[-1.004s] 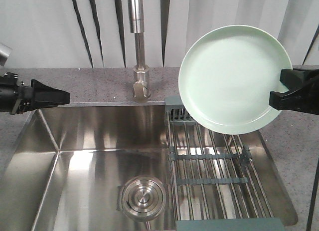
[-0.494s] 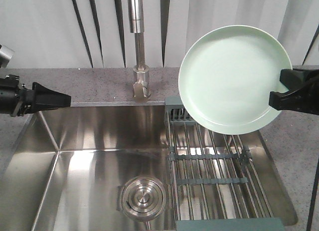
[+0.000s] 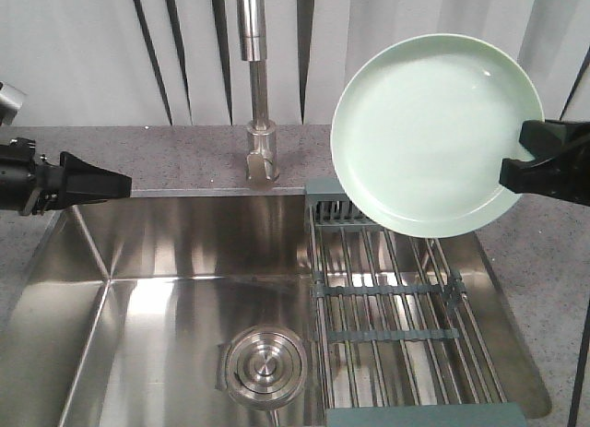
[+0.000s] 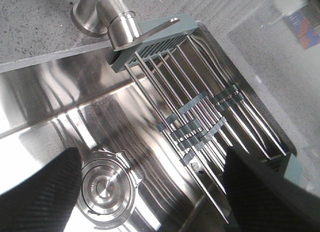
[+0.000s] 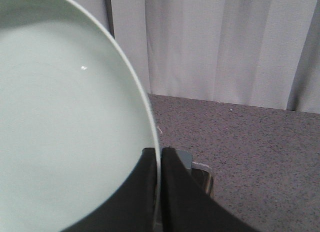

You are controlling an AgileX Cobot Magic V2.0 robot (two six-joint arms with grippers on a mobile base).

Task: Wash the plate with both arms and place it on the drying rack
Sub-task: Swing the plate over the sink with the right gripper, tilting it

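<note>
**A:** Start w/ the big stuff. What was the layout?

**B:** Steel sink (image 3: 166,261), w/ the drying rack (image 3: 396,307) laid across its R side. Nothing was on the rods. The faucet (image 3: 253,77) stood behind the rack's far L corner, no water visible. The drain (image 3: 265,364) sat just beside the rack's L edge.

**A:** And the plate?

**B:** The plate (image 3: 429,136) was in the air above the rack's far end, tilted nearly upright, face to the camera, clear of the rods. The right gripper (image 5: 160,154) had its jaws clamped on the rim at the side away from the faucet.

**A:** L arm?

**B:** The left gripper (image 3: 115,181) was well apart from the rack, across the sink, level w/ the rack's far end. The wrist cam showed its fingers spread wide, holding nothing.

**A:** So which step?

**B:** Prob just before the wash: plate over the rack, one-handed carry, L arm not engaged. Couldn't confirm the wash itself.

**A:** Next move needed?

**B:** Carry the plate L toward the faucet and sink, keeping hold of it. The thin rim grip meant slow, no twisting.
</note>
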